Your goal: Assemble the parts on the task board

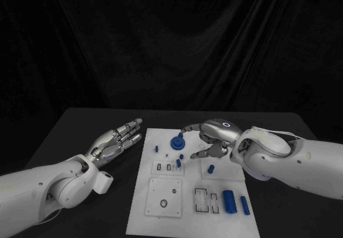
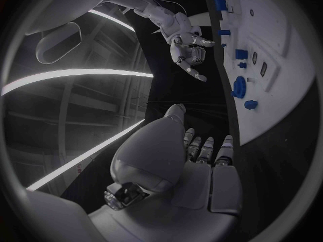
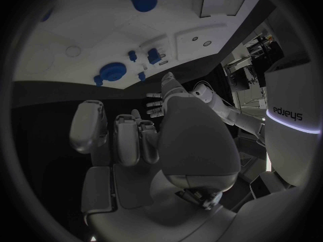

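Black table (image 1: 85, 129) bears flat white task board (image 1: 193, 218), blue cylinders (image 1: 229, 201).

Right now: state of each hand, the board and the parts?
left hand: open, fingers apart, beside the board's left edge.
right hand: fingers curled, holding nothing, above the board's far end.
task board: flat on the table.
round blue part: on the board.
blue cylinder: lying near the board's right edge.
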Robot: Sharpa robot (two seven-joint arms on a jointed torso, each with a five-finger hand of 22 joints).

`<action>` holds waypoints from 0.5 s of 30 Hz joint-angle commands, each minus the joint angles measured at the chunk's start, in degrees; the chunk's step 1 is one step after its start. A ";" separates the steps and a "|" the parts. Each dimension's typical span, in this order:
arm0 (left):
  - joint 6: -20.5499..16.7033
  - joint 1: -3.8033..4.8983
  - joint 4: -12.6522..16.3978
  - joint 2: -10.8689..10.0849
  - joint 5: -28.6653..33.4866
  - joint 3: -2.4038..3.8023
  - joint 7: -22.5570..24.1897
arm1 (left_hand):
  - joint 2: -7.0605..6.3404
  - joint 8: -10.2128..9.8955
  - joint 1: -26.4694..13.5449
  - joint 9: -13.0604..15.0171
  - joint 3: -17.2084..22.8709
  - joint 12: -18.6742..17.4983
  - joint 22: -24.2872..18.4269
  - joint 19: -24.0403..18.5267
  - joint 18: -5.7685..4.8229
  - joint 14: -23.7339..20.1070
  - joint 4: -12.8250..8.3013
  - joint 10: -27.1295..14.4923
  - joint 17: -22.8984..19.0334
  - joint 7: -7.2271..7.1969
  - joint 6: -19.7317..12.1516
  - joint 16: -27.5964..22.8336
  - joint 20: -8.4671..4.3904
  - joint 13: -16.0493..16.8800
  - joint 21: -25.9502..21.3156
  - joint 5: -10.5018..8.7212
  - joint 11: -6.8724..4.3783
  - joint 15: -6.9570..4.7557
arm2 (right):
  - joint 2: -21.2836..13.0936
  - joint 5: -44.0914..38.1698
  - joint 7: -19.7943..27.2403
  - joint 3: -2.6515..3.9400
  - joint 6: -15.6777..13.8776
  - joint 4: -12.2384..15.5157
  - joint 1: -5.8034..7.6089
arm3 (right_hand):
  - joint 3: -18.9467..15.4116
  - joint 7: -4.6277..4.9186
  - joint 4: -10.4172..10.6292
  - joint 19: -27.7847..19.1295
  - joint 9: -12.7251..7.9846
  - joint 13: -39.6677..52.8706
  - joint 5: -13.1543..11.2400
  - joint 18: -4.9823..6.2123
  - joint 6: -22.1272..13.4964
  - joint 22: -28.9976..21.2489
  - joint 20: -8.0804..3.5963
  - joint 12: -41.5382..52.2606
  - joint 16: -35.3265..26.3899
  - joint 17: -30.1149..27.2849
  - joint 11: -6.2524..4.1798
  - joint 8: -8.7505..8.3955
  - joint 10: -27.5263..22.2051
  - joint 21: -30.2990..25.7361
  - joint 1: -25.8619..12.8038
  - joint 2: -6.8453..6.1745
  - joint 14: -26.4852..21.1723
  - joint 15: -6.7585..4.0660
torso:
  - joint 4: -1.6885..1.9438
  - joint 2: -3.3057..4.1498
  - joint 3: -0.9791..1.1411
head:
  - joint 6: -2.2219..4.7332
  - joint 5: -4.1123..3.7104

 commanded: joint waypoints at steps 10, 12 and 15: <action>-12.66 4.80 2.93 0.04 -2.25 0.11 -2.45 | -2.06 0.48 -1.54 0.35 3.10 4.65 4.21 12.32 -0.71 16.71 0.41 17.93 4.38 1.27 3.09 5.41 1.82 4.93 9.01 -0.24 10.07 6.04 | -6.60 1.84 1.78 -0.06 -7.50 2.94 1.30 | 1.35 0.51 -0.14 0.80 0.68 14.60 -0.07 0.09 5.10 9.26 -0.28 0.71 1.06 8.59 0.00 2.18 5.62 1.82 -0.18 2.08 4.16 -0.08 | -0.01 -0.23 0.10 | 4.62 0.71; -12.98 5.43 3.11 0.15 -5.55 0.11 -4.95 | -2.51 0.45 -1.69 0.35 3.51 7.45 5.95 19.42 -2.17 24.95 1.13 27.19 6.70 1.78 3.23 7.90 1.43 9.12 13.14 -1.38 11.29 6.87 | -7.05 1.89 1.79 -0.06 -7.67 2.69 1.33 | 1.44 0.53 -0.15 0.82 0.66 14.60 -0.07 0.09 5.17 9.28 -0.27 0.71 1.08 8.60 0.01 2.23 5.62 1.84 -0.16 2.21 4.16 -0.07 | -0.08 -0.50 0.28 | 4.12 0.74; -12.38 6.53 3.45 0.63 -10.63 0.11 -11.43 | -3.49 0.73 -1.19 0.57 4.20 14.50 8.72 32.17 -2.73 35.36 2.34 33.47 9.39 3.02 4.90 15.83 1.00 12.06 19.94 -2.14 13.01 7.17 | -7.86 1.94 1.63 -0.07 -8.14 2.41 1.36 | 1.89 0.62 -0.19 0.88 0.49 14.53 -0.03 0.08 5.46 9.35 -0.22 0.64 1.11 8.62 0.08 2.50 5.56 1.89 -0.06 2.87 4.19 -0.01 | -0.43 -0.93 0.69 | 3.10 1.20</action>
